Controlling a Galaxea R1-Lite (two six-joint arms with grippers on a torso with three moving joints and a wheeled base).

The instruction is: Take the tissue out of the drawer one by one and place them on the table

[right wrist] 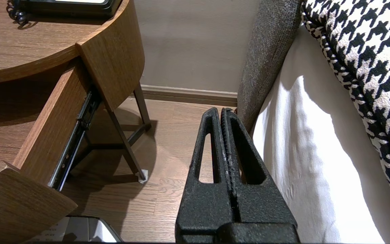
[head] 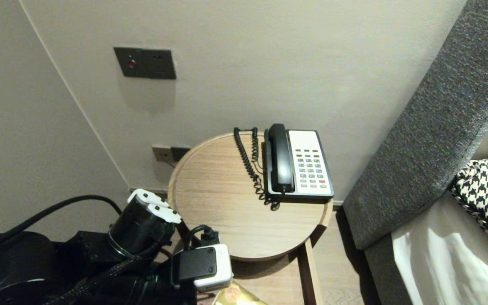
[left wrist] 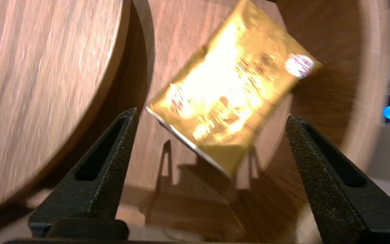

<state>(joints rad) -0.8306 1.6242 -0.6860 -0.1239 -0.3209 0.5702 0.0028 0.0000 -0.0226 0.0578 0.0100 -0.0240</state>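
Beige wall (head: 269,63), dark switch plate (head: 144,63), round wooden table (head: 210,199) against it, grey headboard (head: 430,140) beside, wood floor (right wrist: 168,189).

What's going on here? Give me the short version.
The left gripper hangs over the open drawer under the round bedside table, fingers spread wide. A gold packet sits free between them above the drawer's wooden floor, not gripped. A telephone stands on the table. The right gripper is parked, shut, low beside the bed.
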